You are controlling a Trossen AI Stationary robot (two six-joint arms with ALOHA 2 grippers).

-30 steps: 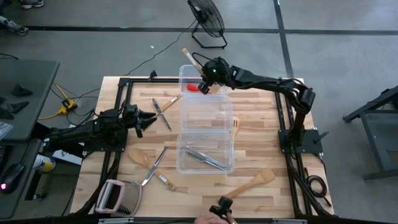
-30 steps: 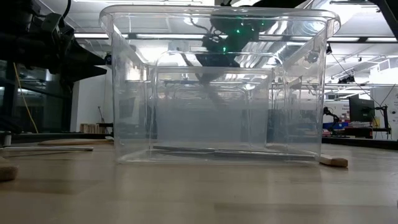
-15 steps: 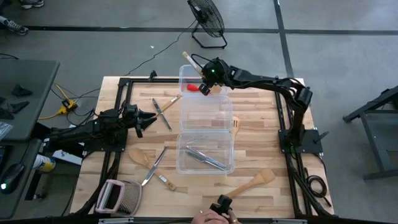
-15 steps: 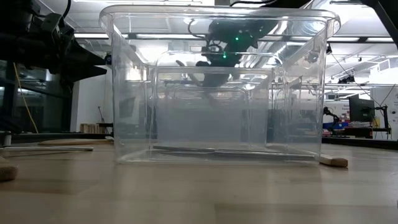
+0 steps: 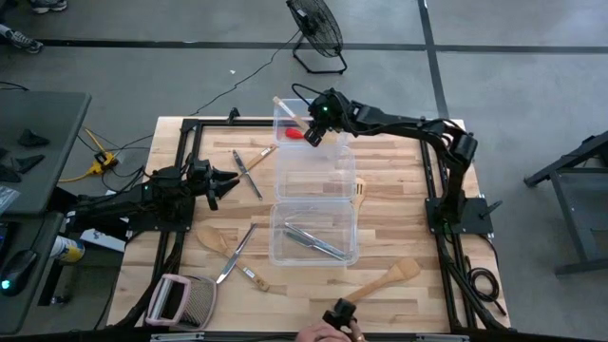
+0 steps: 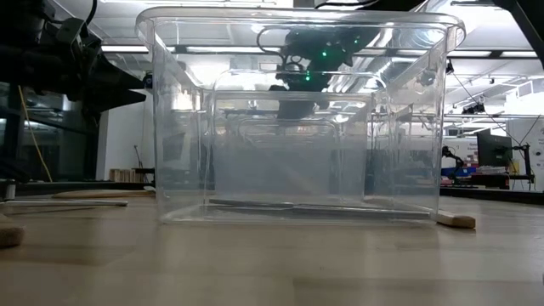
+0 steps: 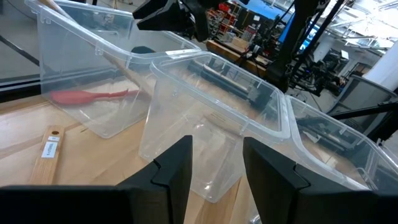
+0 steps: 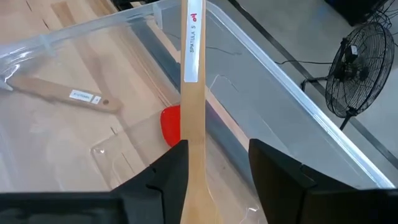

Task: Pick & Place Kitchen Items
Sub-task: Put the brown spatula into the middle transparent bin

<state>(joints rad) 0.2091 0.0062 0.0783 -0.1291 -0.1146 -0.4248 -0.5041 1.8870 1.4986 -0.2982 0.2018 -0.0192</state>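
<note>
Three clear plastic tubs point(image 5: 314, 180) stand in a row down the middle of the pale wooden worktop point(image 5: 389, 223), a pink-framed grater point(image 5: 179, 301) lies at its near-left corner, and a black floor fan point(image 5: 317, 30) stands on the grey floor beyond the far edge.

We see three tubs point(image 5: 314, 180) in a row mid-table, cutlery point(image 5: 313, 240) in the nearest, spoons point(image 5: 388, 278) lying beside them.

Wooden table point(image 5: 399, 190) carries clear tubs point(image 5: 313, 233), scattered utensils point(image 5: 385, 280), perhaps cutlery.
</note>
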